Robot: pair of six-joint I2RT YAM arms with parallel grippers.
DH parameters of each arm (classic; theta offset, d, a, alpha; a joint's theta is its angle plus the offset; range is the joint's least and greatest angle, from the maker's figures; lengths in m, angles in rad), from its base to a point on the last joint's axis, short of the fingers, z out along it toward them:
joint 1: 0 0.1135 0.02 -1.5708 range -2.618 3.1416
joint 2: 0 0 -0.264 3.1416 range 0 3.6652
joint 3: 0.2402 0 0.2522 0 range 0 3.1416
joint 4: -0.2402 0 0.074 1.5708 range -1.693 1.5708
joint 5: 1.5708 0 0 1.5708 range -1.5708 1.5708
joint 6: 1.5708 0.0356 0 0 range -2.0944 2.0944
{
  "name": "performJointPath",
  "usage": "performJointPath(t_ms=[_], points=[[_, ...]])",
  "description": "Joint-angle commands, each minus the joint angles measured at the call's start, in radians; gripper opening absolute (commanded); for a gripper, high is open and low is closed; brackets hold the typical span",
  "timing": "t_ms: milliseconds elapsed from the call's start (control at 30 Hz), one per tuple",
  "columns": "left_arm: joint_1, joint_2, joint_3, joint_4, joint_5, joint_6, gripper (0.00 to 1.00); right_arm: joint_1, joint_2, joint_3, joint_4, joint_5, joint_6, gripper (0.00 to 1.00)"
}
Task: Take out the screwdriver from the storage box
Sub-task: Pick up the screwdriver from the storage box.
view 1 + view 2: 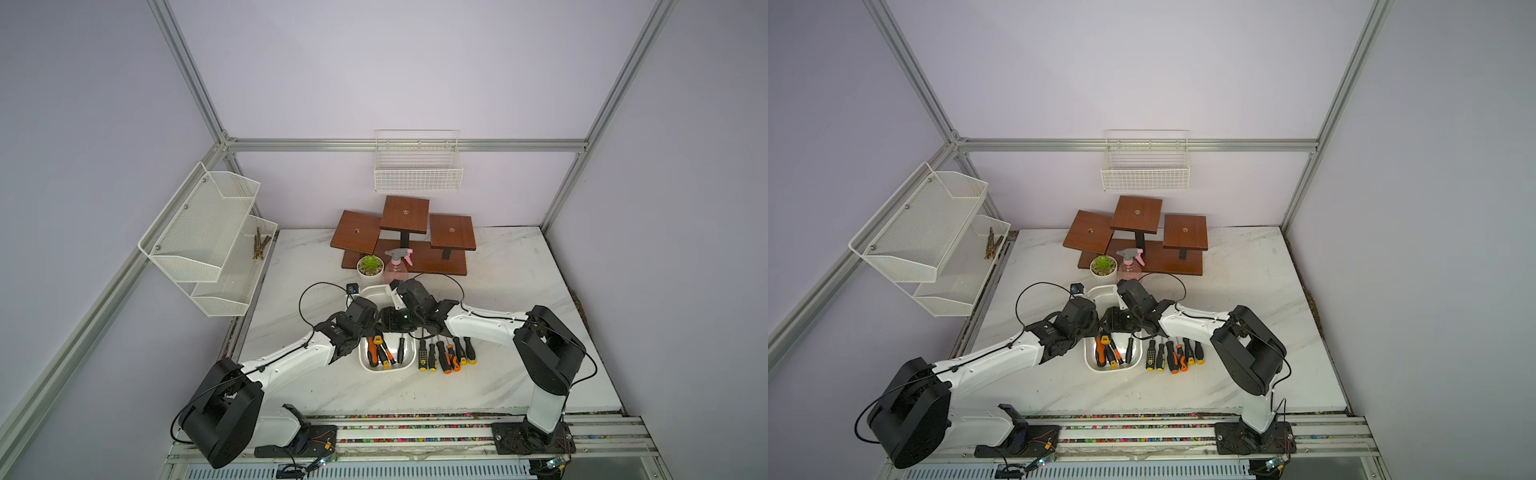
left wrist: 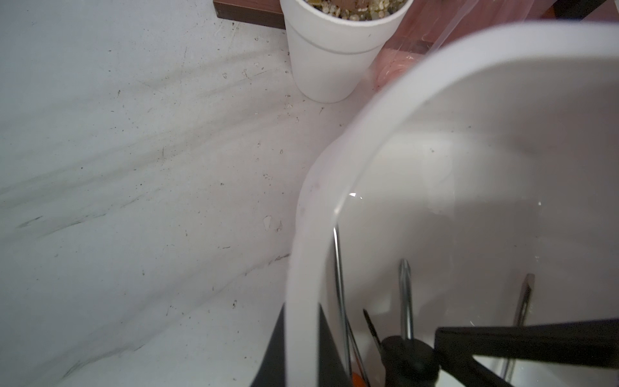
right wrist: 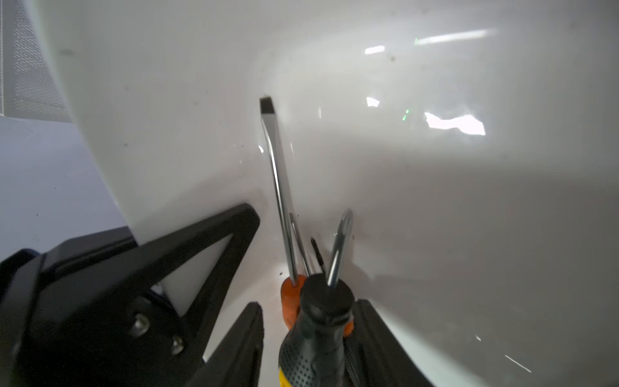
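Observation:
The white storage box sits mid-table, seen in both top views with both arms over it. My left gripper is shut on the box's rim, one finger outside the wall and one inside. Several screwdrivers lie in the box with their shafts pointing away. My right gripper is down inside the box, straddling the black-and-yellow screwdriver, which rests on an orange-handled one. One finger touches the handle. A gap shows beside the other finger, so the jaws stand open.
Several screwdrivers lie in a row on the marble table right of the box. Behind the box stand a potted plant, a pink spray bottle and a wooden stand. Wire baskets hang on the back wall and left frame.

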Motion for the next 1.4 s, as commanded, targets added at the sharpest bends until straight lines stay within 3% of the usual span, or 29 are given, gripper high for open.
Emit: performJointPath(t_ms=[0,367,833,967,1200,1367], points=[[-0.005,-0.036,0.045,0.022,-0.003,0.026,0.0,0.004,0.034,0.032,-0.015,0.022,-0.015,0.48],[-0.006,-0.025,0.045,0.021,-0.005,0.024,0.0,0.004,0.086,0.079,-0.122,0.071,-0.074,0.47],[-0.006,-0.02,0.034,0.028,-0.007,0.018,0.0,0.004,0.146,0.102,-0.158,0.076,-0.1,0.36],[-0.005,-0.018,0.028,0.035,-0.007,0.016,0.0,0.003,0.148,0.096,-0.155,0.073,-0.099,0.29],[-0.005,-0.022,0.02,0.035,-0.014,0.014,0.0,0.0,0.117,0.061,-0.095,0.056,-0.075,0.02],[-0.005,-0.025,0.023,0.025,-0.023,0.013,0.0,0.0,0.077,0.044,-0.066,0.052,-0.067,0.0]])
